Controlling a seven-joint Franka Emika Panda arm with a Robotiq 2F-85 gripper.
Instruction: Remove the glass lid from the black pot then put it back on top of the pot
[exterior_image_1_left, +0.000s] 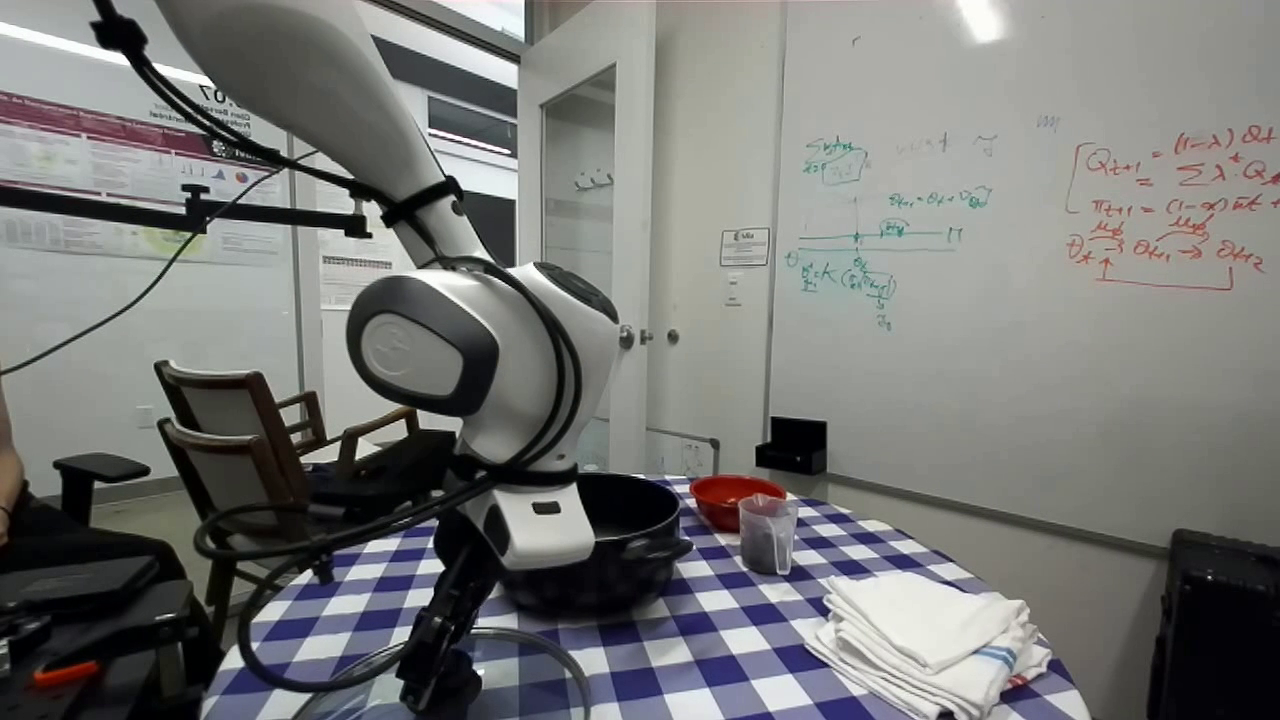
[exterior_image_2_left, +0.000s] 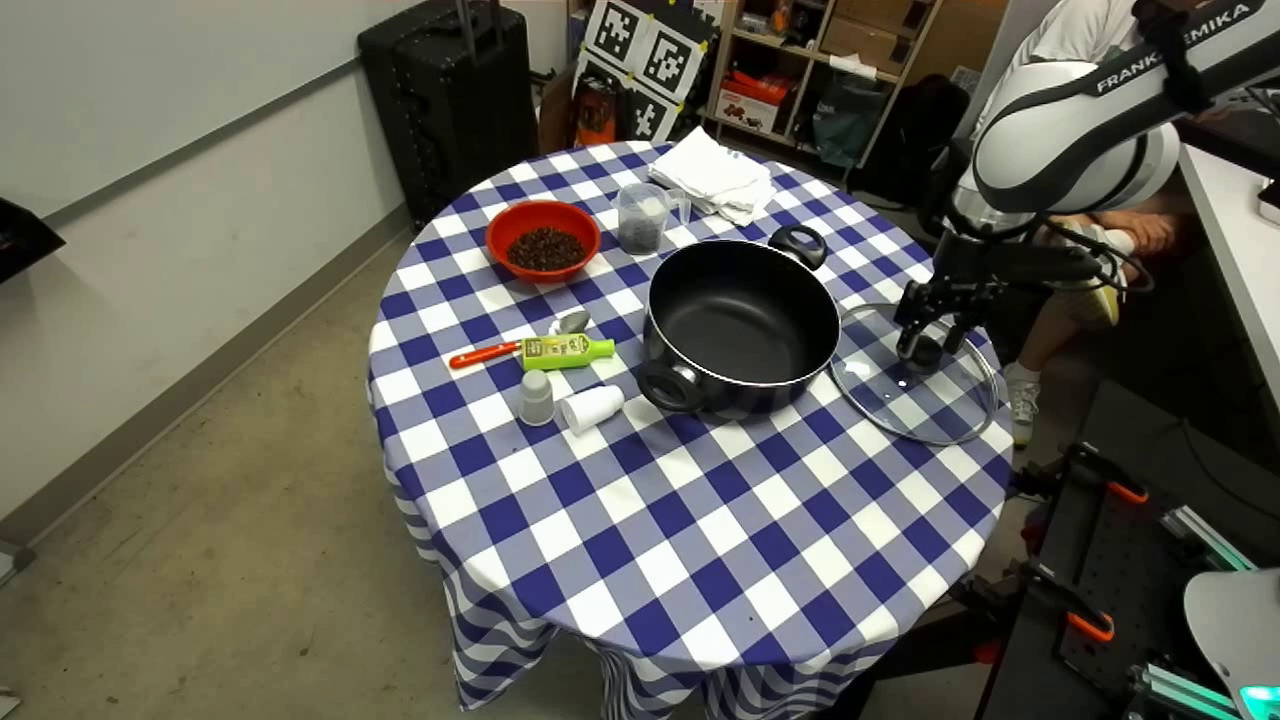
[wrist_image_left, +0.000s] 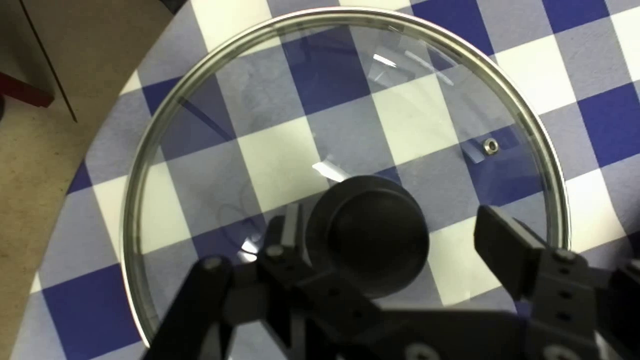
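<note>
The glass lid (wrist_image_left: 280, 150) lies flat on the checked tablecloth, knob up, near the table's edge. It shows in both exterior views (exterior_image_2_left: 890, 405) (exterior_image_1_left: 520, 680). The black pot (exterior_image_2_left: 740, 325) stands uncovered and empty beside it; it also shows in an exterior view (exterior_image_1_left: 600, 580), partly behind the arm. My gripper (wrist_image_left: 386, 222) is open, with its fingers on either side of the lid's dark knob (wrist_image_left: 375, 240). The knob is close to the left finger, and I cannot tell if they touch; a gap shows at the right finger. The gripper also shows in both exterior views (exterior_image_2_left: 930, 345) (exterior_image_1_left: 440, 670).
A red bowl (exterior_image_2_left: 535, 215) of dark beans, a measuring cup (exterior_image_2_left: 642, 220) and folded white towels (exterior_image_2_left: 712, 175) stand beyond the pot. A green bottle (exterior_image_2_left: 560, 351), a red-handled utensil (exterior_image_2_left: 485, 355), a grey shaker (exterior_image_2_left: 536, 398) and a white cup (exterior_image_2_left: 593, 408) lie beside it.
</note>
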